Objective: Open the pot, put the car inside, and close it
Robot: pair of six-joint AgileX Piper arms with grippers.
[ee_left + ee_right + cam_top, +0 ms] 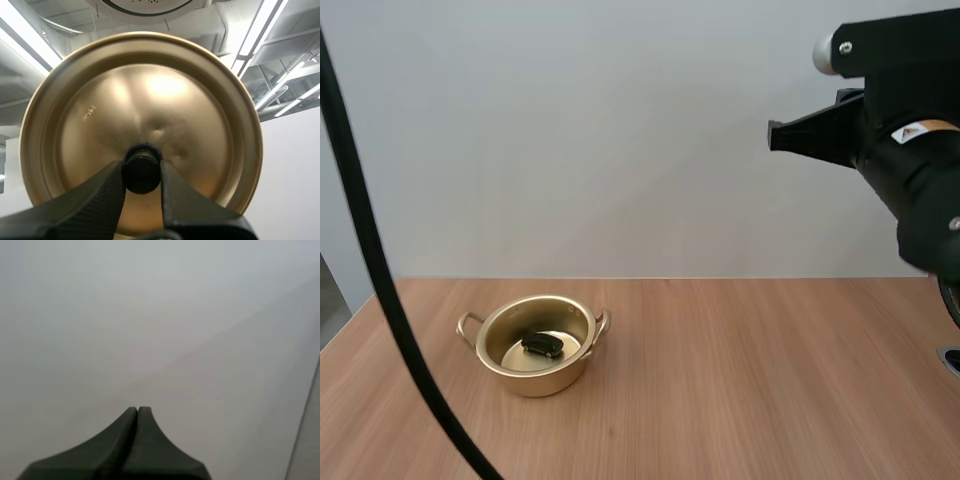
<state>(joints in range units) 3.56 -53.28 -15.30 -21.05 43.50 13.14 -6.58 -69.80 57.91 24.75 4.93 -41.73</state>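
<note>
Left gripper (142, 172): holding the lid. My two black fingers (107, 192) stand a narrow way apart and pinch its knob from either side.
Knob (142, 161): black and round, set at the middle of the lid and touching both of my fingertips.
Lid (150, 95): gold and round with a raised rim, carried in my left grip. Its knob side is turned back toward my fingers.
Right gripper (137, 411): closed on nothing — the two fingers lie pressed together as one dark wedge.
Right arm (910, 165): raised high at the right side of the high view, well above the table and well apart from the pot.
Pot (535, 382): gold, with a loop handle on each side. It stands upright on the left part of the table, uncovered, its mouth open upward.
Car (543, 345): small and dark — it lies inside the pot on the shiny bottom, near the middle.
Table (750, 380): light wood, and the pot rests on it.
</note>
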